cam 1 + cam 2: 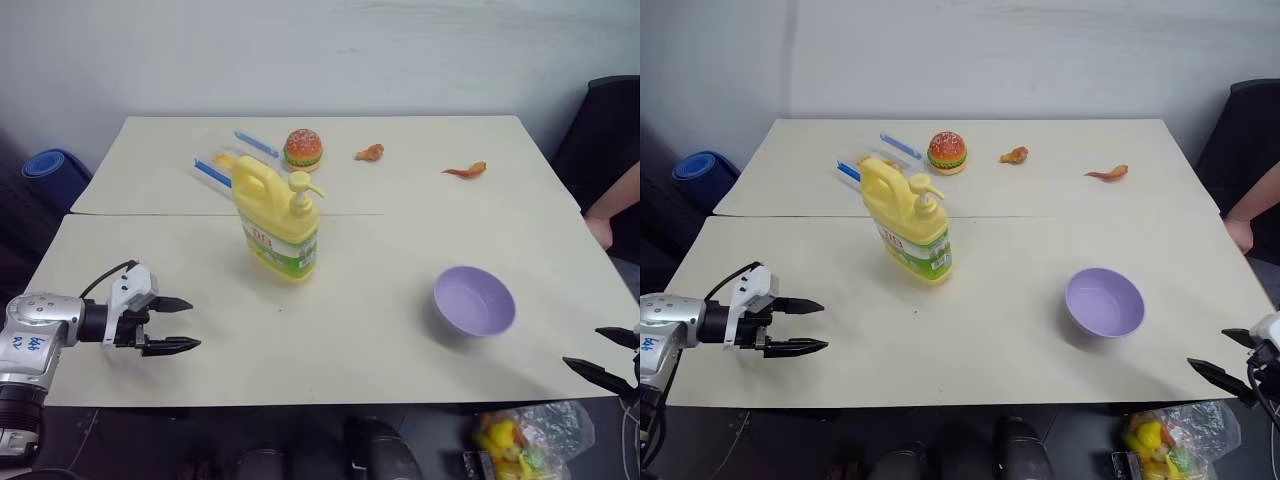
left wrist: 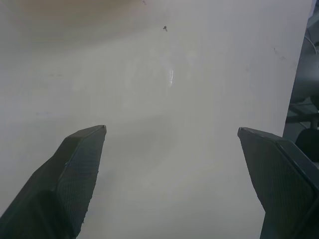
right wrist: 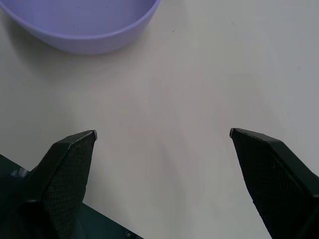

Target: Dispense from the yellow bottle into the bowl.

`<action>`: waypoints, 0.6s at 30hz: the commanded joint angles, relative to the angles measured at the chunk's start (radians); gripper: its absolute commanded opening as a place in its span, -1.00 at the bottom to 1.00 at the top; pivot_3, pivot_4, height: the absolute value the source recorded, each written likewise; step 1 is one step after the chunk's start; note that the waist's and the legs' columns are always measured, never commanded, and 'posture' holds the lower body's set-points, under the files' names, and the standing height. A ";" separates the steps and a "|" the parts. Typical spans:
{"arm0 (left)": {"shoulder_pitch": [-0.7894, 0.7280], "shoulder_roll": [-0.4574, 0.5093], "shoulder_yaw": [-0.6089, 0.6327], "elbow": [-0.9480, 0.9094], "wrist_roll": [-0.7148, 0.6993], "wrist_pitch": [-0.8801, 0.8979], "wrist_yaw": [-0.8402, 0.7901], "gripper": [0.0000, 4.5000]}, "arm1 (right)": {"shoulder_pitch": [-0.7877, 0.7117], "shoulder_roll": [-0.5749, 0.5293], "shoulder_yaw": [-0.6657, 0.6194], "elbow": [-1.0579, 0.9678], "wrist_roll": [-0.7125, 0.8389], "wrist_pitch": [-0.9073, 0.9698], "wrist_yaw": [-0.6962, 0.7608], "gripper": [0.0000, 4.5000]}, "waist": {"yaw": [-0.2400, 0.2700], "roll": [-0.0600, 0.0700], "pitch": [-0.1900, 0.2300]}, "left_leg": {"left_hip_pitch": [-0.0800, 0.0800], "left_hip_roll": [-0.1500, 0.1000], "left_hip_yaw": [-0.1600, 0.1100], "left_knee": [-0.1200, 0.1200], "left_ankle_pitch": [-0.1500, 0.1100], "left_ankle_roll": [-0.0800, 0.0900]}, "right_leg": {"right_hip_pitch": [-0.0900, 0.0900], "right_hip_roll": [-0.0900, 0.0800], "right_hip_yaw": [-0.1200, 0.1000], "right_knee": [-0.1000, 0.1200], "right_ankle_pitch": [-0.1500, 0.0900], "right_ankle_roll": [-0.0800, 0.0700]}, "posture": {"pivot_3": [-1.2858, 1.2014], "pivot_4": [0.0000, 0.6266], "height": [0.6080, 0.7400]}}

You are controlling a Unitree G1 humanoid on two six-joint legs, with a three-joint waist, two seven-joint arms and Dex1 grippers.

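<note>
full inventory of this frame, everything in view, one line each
yellow bottle: 1, yellow with green-and-white label and pump top, upright mid-table
bowl: 1, lavender, right of the bottle, near front edge
toy burger: 1, orange-brown, behind the bottle
clear bag: 1, transparent with blue strips, behind the bottle, left of the burger
orange pieces: 2, orange, far right part of the table
table: 2 pushed together, beige
rolled mat: 1, blue, far left, beside the table
bag of toys: 1, clear with yellow items, on the floor front right
person's arm: 1, right edge
left end effector: black fingers, open, front left
right end effector: black fingers, open, front right
</note>
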 commanded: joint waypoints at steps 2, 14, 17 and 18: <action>-0.013 0.005 0.016 0.008 -0.011 -0.005 -0.006 1.00 | 0.000 -0.006 -0.021 -0.002 -0.001 -0.010 -0.002 0.99 | 0.000 0.000 0.000 | 0.000 0.000 0.000 0.000 0.000 0.000 | 0.000 0.000 0.000 0.000 0.000 0.000 | 0.03 -0.52 1.00; -0.030 0.020 0.061 -0.104 -0.144 0.176 -0.050 1.00 | 0.083 0.007 -0.091 -0.183 0.080 0.118 0.003 0.99 | 0.001 0.000 0.000 | 0.000 0.000 0.000 0.001 0.000 0.000 | 0.000 0.000 0.000 0.000 0.000 0.000 | 0.03 -0.52 1.00; -0.082 0.062 0.083 -0.273 -0.278 0.325 -0.100 1.00 | 0.117 0.009 -0.167 -0.424 0.185 0.246 -0.002 0.99 | 0.000 0.000 0.000 | -0.001 0.000 -0.001 0.001 0.000 0.000 | 0.000 0.000 0.000 0.001 0.000 0.000 | 0.03 -0.52 1.00; -0.115 0.077 0.084 -0.348 -0.331 0.375 -0.115 1.00 | 0.128 0.004 -0.182 -0.521 0.218 0.287 -0.004 0.99 | 0.001 0.000 0.000 | -0.001 0.001 -0.001 0.002 0.000 0.000 | 0.000 0.000 0.000 0.001 0.000 0.000 | 0.03 -0.52 1.00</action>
